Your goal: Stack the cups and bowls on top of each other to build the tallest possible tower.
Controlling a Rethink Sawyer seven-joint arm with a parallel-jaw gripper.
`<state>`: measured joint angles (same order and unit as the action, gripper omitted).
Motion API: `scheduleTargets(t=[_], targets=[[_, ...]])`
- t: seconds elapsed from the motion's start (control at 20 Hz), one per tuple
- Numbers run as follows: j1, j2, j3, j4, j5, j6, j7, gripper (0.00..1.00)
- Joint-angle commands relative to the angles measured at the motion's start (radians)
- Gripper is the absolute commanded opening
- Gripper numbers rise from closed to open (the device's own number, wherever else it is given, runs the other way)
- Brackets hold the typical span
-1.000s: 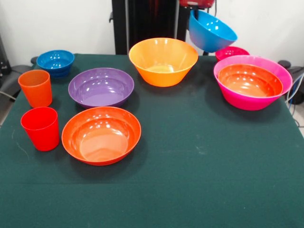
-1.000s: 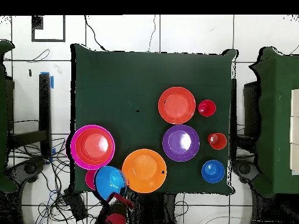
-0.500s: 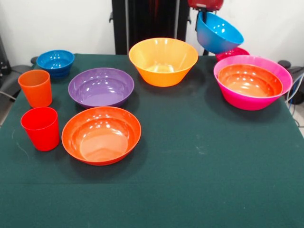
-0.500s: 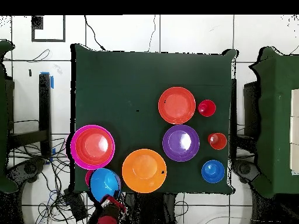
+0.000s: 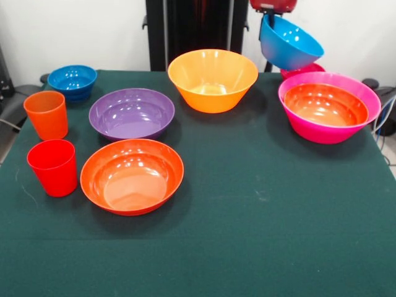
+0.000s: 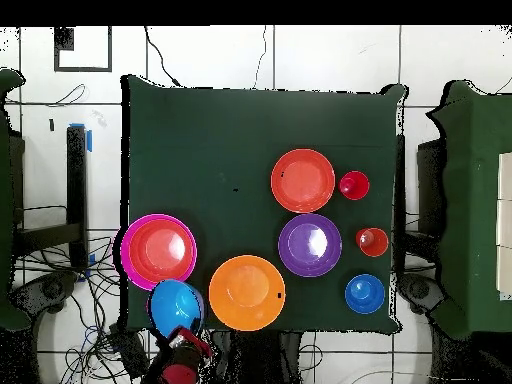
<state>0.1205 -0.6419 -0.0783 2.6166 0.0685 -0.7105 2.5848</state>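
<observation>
The gripper (image 5: 273,13) fingers pinch the rim of a glossy blue plastic bowl (image 5: 291,43), held tilted in the air above the small pink-red bowl; the large magenta-pink bowl with a red-orange bowl nested inside (image 5: 328,105) lies just beside and below, toward the surface's middle

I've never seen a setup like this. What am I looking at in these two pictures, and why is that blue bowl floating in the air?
It is one scene from two cameras: one faces the robot across the table, the other looks straight down. The robot is a red and black arm; its gripper shows only at the top edge of the front picture, holding the large blue bowl tilted in the air by its rim. That is why it seems to float. On the green cloth sit a yellow-orange bowl, a purple bowl, a red-orange bowl, a small blue bowl, an orange cup and a red cup. The big pink bowl already has a red-orange bowl inside.
</observation>
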Motion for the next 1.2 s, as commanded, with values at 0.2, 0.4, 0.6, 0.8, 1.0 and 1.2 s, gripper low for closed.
scheduleTargets(t=[0.2,0.4,0.6,0.8,1.0,1.2], targets=[[0.080,-0.203,0.142,-0.087,0.200,0.243,0.208,0.00],[0.097,-0.192,0.155,-0.112,0.220,0.228,0.227,0.00],[0.090,-0.147,0.169,-0.144,0.211,0.178,0.249,0.00],[0.076,-0.076,0.181,-0.181,0.198,0.111,0.272,0.00],[0.052,0.008,0.174,-0.228,0.172,0.053,0.262,0.00],[0.041,0.060,0.157,-0.259,0.158,0.014,0.244,0.00]])
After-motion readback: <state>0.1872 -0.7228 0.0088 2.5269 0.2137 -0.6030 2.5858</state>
